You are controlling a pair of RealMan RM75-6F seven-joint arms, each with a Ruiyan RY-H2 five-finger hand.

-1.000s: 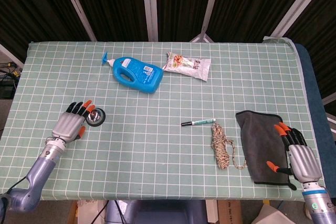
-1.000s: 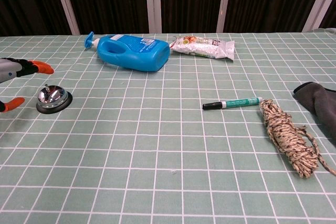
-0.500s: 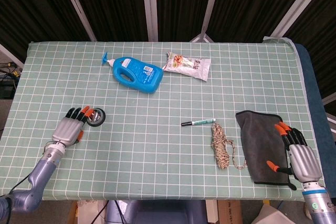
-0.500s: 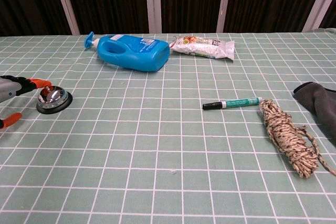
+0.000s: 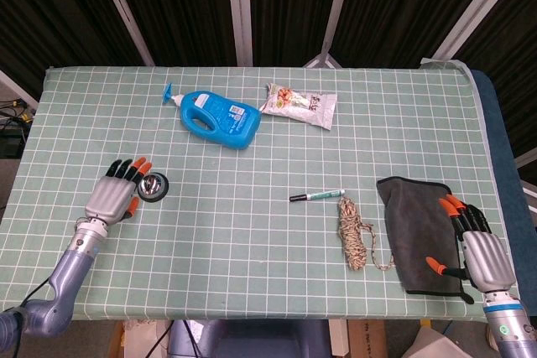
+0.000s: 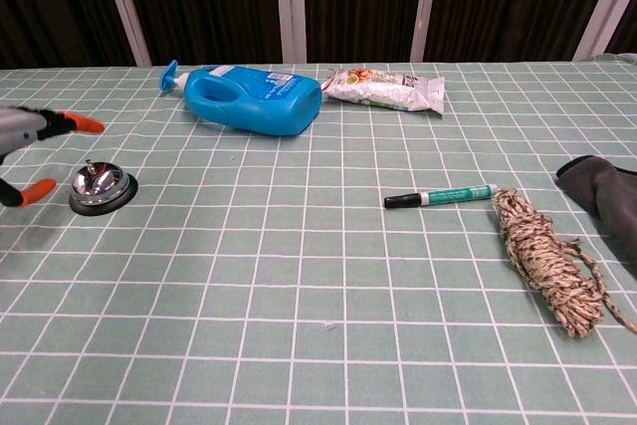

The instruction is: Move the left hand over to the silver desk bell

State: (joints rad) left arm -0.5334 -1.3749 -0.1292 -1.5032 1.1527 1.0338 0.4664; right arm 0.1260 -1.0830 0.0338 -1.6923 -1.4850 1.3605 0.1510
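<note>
The silver desk bell (image 5: pixel 153 186) (image 6: pixel 102 188) stands on a black base near the table's left edge. My left hand (image 5: pixel 116 194) (image 6: pixel 28 138) hovers just left of the bell, fingers apart and holding nothing, its orange fingertips (image 5: pixel 139 165) reaching above the bell's left side. In the chest view the hand is lifted off the table, with daylight between it and the bell. My right hand (image 5: pixel 477 249) hovers open at the front right, beside a dark grey cloth (image 5: pixel 417 224).
A blue detergent bottle (image 5: pixel 217 116) and a snack packet (image 5: pixel 299 105) lie at the back. A green marker (image 5: pixel 317 195) and a coil of rope (image 5: pixel 356 232) lie right of centre on the green checked tablecloth (image 5: pixel 252 232).
The left hand dipped low beside the bell half a second ago and has now risen again, its fingertips higher above the table. The bell and the right hand have not moved.
</note>
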